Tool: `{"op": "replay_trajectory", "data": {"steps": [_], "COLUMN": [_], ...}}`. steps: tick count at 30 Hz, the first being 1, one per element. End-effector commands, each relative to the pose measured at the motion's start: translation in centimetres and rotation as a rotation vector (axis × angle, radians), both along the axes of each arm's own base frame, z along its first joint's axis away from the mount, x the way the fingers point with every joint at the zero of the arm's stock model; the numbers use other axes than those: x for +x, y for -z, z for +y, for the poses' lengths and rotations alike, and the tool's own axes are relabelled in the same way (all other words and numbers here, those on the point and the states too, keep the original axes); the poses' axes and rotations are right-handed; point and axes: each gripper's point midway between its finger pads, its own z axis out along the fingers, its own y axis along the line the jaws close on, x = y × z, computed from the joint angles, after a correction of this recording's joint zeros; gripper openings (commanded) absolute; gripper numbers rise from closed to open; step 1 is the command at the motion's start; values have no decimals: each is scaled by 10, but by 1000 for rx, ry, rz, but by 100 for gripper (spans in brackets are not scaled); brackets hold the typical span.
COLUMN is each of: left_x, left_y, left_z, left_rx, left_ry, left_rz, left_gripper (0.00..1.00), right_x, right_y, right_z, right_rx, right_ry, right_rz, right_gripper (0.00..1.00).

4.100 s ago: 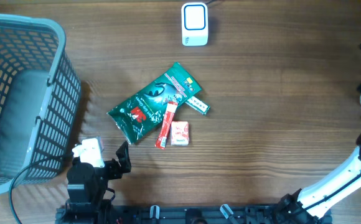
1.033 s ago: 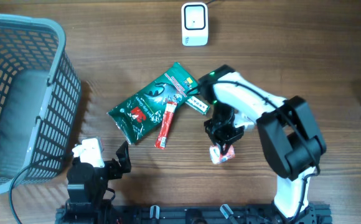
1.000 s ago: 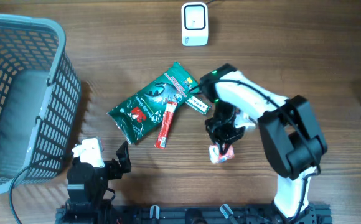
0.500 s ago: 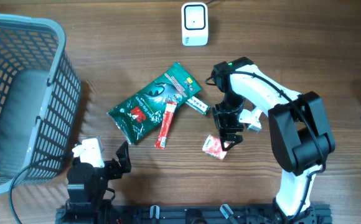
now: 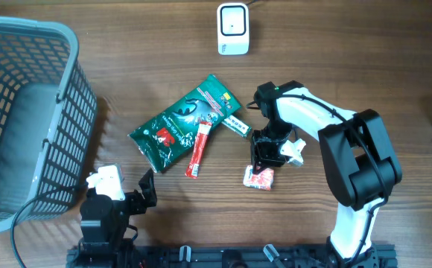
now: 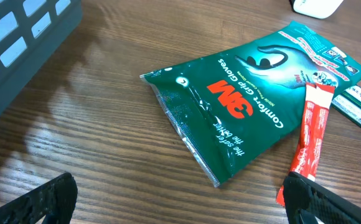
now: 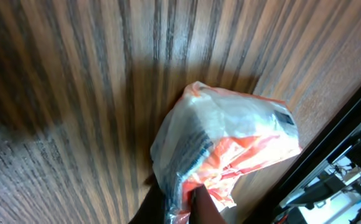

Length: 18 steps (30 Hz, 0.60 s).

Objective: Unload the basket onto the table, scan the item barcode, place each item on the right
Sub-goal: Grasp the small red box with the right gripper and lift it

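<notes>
Because the packet (image 5: 259, 177) is small, soft and crinkly, picking it up well takes a firm pinch that does not let it slip or fold. It lies flat on the wooden table (image 5: 365, 82), a bit right of the middle, red and white and shiny. The right gripper (image 5: 264, 160) is right on top of it. In the right wrist view the packet (image 7: 224, 143) fills the middle, and its lower edge looks tucked between the dark fingers, which are pressed tight together. So I think the gripper has a thin pinch on that edge and nothing more. I cannot see the black barcode lines clearly, so I cannot tell which side they are on. The good way now is to lift straight up and slowly, then turn the packet until the lines face the scanner (image 5: 232, 28). That white box sits well apart, at the far edge of the table. The green bag (image 5: 182, 123) and the red stick (image 5: 199, 149) lie just to the left, so the packet should go high over them. The left gripper (image 6: 177, 193) waits near the basket (image 5: 74, 89) with its fingers spread wide, and it holds nothing.
</notes>
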Motion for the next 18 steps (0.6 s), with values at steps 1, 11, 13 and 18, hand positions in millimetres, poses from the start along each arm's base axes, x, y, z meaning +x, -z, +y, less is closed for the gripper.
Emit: {"op": "replay_trajectory", "data": {"steps": [1,11,13,18], "left_x": [0,0,0,0], "left_y": [-1,-1,-1,-1], "left_z": [-1,-1,-1,-1], "left_rx": [4,4,4,4], "left_ry": [11,11,11,11], "left_rz": [-9,-8,-8,-8], "left_gripper": [100,100,100,100], "right_x": [-11,-56,-61,-48], "right_y": [14,-64,-74,-63], "right_z": [-13,-1,2,9], "right_rx": [-56,368,382,436], "right_ry": [-70,-138,-105,-135], "right_rz": [20,296,342,244], "right_gripper": [4,4,5,4]}}
